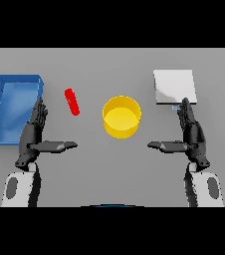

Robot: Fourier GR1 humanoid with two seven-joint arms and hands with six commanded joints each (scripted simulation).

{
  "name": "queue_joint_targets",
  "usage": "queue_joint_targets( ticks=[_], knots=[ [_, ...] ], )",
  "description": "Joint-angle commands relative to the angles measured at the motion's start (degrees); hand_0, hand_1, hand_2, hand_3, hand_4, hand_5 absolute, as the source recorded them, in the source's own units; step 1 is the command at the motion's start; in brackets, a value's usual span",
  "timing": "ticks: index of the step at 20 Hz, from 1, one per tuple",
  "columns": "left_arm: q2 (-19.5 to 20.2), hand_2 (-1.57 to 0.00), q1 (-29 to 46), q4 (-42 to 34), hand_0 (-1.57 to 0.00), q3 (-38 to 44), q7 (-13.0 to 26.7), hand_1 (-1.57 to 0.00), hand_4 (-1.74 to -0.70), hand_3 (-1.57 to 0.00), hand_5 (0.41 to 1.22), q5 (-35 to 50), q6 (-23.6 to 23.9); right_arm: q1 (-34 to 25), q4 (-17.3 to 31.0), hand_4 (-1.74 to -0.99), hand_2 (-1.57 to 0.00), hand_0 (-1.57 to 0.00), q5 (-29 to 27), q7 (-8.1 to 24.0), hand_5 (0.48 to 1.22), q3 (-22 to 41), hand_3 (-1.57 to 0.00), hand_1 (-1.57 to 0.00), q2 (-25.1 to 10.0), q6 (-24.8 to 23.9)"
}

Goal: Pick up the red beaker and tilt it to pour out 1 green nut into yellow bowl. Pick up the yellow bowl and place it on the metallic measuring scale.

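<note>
Nearest, the left hand (33,133) and the right hand (191,133) are held above the grey table (109,169), fingers straight and together, thumbs stretched inward, nothing grasped. Between them, slightly farther, the yellow bowl (121,116) is seen upright. The red beaker (72,101) is seen left of it. Beyond lie a blue tray (0,107) at far left and the metallic measuring scale (173,86) at right

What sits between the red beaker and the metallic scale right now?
The yellow bowl sits between the red beaker and the metallic scale, in the head view.
</note>
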State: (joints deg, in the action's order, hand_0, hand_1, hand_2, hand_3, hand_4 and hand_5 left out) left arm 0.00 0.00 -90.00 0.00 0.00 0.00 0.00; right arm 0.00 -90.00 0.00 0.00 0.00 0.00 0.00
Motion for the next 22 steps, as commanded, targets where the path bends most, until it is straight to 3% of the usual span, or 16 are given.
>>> queue_joint_targets(
  ticks=[1, 6, 7, 9, 12, 16, 22],
  knots=[
    [-0.11, 0.0, -0.26, 0.15, 0.0, -0.04, 0.18, 0.0, -1.2, 0.0, 0.652, -0.06, 0.16, -0.13, 0.07, -1.245, 0.0, 0.0, -0.02, 0.11, 0.681, -0.03, 0.0, 0.0, 0.01, -0.07],
    [-0.62, 0.0, -1.58, 1.4, 0.0, -0.19, 0.29, 0.0, -1.2, 0.0, 0.652, -0.63, 0.62, -1.43, 1.22, -1.245, 0.0, 0.0, -0.04, 0.79, 0.681, -0.34, 0.0, 0.0, 0.0, -0.19],
    [0.36, 0.0, -0.44, -0.78, 0.0, -2.5, 0.51, 0.0, -1.2, 0.0, 0.652, -3.96, 1.06, 0.66, -0.5, -1.245, 0.0, 0.0, 5.8, -3.67, 0.681, 1.85, 0.0, 0.0, -2.41, -1.46],
    [1.54, 0.0, 1.75, -3.68, 0.0, -5.15, 0.9, 0.0, -1.21, 0.0, 0.65, -7.2, 0.73, 3.36, -3.13, -1.239, 0.0, 0.0, 11.65, -7.2, 0.679, 4.61, 0.0, 0.0, -4.57, -2.35],
    [2.04, 0.0, 1.53, -4.99, 0.0, -6.37, 3.57, 0.0, -1.22, 0.0, 0.66, -8.75, 0.72, 4.69, -5.5, -1.235, 0.0, 0.0, 14.69, -5.44, 0.678, 6.46, 0.0, 0.0, -4.57, -3.12],
    [2.77, 0.0, 0.47, -4.15, 0.0, -6.93, 4.21, 0.0, -1.25, 0.0, 0.679, -9.56, -0.07, 4.73, -6.65, -1.254, 0.0, 0.0, 13.59, -5.16, 0.682, 7.02, 0.0, 0.0, -4.16, -1.89],
    [2.08, 0.0, -7.92, 5.77, 0.0, -4.73, 4.21, 0.0, -1.38, 0.0, 0.738, -8.59, -0.49, 5.04, -7.05, -1.304, 0.0, 0.0, 10.53, -6.05, 0.678, 5.85, 0.0, 0.0, -4.48, -0.22]
  ],
)
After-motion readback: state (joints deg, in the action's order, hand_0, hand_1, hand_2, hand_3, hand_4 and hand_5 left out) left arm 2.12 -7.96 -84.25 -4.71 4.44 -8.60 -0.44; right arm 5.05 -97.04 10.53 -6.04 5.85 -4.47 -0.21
